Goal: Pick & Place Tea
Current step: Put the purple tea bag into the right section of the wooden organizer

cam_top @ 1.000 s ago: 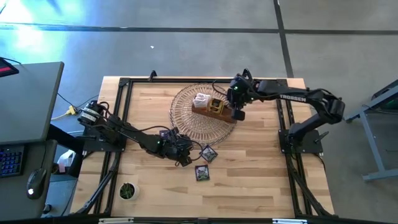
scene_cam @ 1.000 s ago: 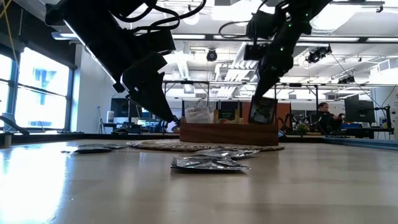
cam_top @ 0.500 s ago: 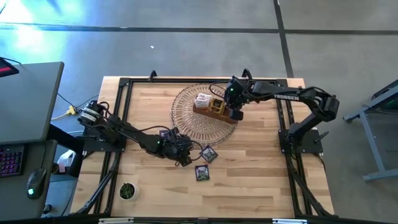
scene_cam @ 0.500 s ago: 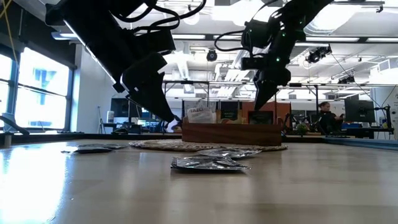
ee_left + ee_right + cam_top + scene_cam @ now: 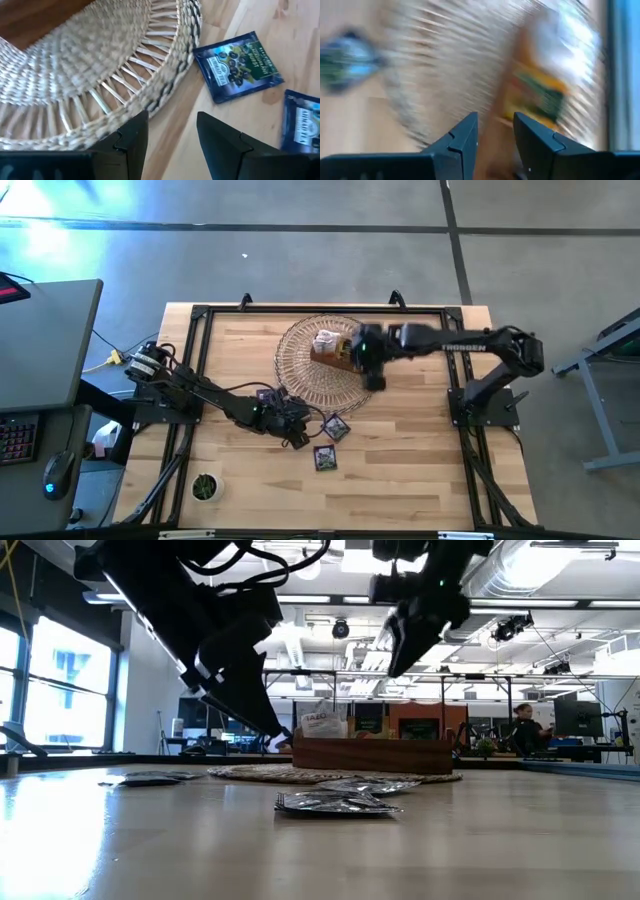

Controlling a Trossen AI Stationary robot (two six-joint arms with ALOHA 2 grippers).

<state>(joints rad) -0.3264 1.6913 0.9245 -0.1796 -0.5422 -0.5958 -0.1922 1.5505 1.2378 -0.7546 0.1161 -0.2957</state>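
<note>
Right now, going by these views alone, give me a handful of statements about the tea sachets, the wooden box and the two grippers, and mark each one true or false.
1. The wooden box stands on the round woven basket. True.
2. The right gripper grips a sachet. False: its fingers stand apart with nothing between them.
3. Two dark sachets lie on the bare table, outside the basket. True.
4. The left gripper is above the box. False: it is low over the table at the basket's rim, open.
5. The potted plant sits inside the basket. False: it stands near the table's front left corner.
</note>
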